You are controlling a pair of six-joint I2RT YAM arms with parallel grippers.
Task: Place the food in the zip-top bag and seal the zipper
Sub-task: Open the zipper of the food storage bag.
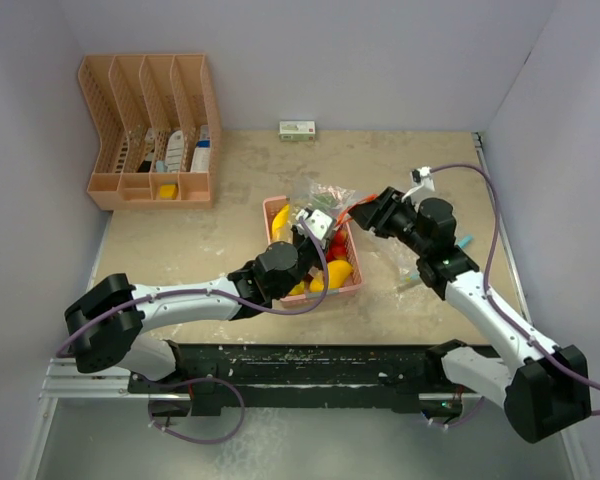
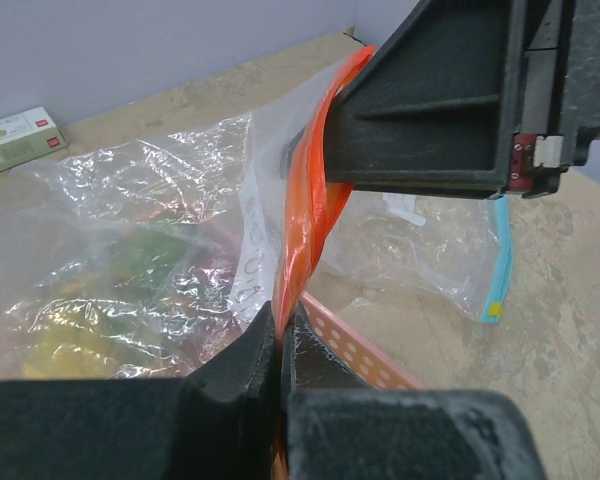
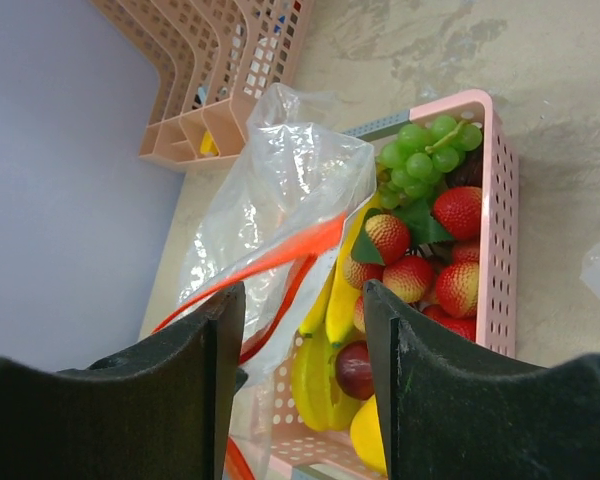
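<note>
**Finding 1, bag.** The zip-top bag (image 3: 280,190) is held up over the far half of the pink basket (image 3: 502,240). Its orange zipper strip (image 2: 305,230) is stretched taut above the basket, its long axis running from the basket's middle toward its right rim.

**Finding 2, fingers.** The left fingers (image 2: 235,375) are clamped narrow on the near end of the strip. The right fingers (image 3: 205,340) stand wide apart at the strip's other end, above the right rim, and the strip crosses just past their tips. No grip on it is evident.

**Finding 3, food.** Strawberries (image 3: 460,210), bananas (image 3: 338,310) and grapes (image 3: 425,150) lie loose inside the basket, below and beside the bag. Coloured shapes show through the film in the left wrist view. I cannot tell whether they are in the bag or beneath it.

**Finding 4, other.** A second bag (image 2: 450,250) lies flat on the desk (image 3: 540,60), beyond the basket's right rim.

**Assessment.** The food lies well below the right fingers. The right gripper is closing on the strip, and the left arm is committed to holding the bag's mouth.
</note>
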